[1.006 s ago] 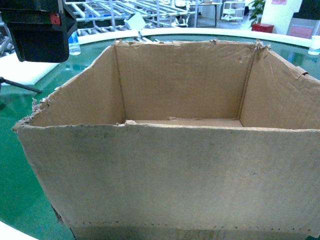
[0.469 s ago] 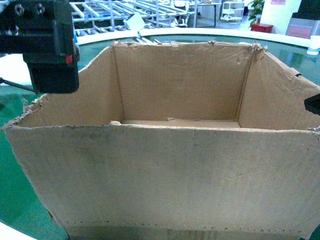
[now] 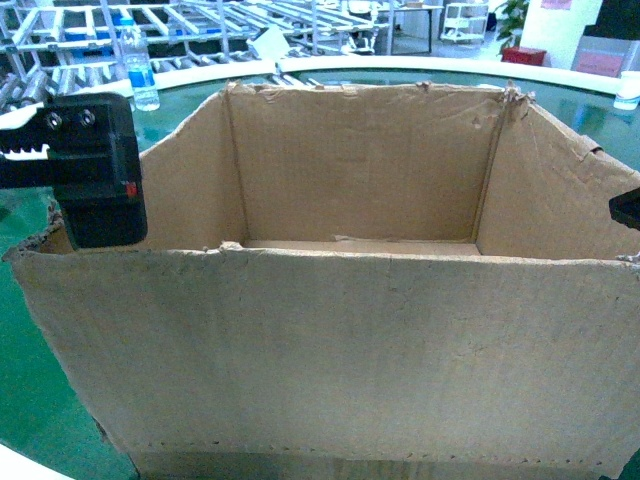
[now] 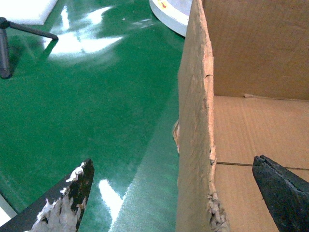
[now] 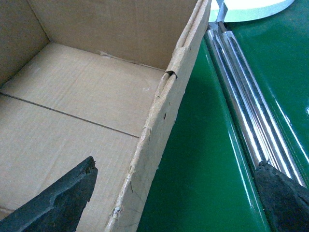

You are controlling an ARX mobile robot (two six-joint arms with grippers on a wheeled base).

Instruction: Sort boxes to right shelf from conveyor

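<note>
So you're at the grasp: the large brown corrugated cardboard carton (image 3: 330,300) sits on the glossy dark-green conveyor belt (image 4: 96,106), each wall between a gaping tool's fingers, left tool (image 4: 174,186), right tool (image 5: 176,195). Next, close both, then lift.

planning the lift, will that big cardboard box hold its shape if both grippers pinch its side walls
Probably light: the box looks empty inside. Its walls may flex, since the pinched top edges are torn and ragged. The left gripper and right gripper each straddle one thin wall, so it could sag or tilt between them.
</note>
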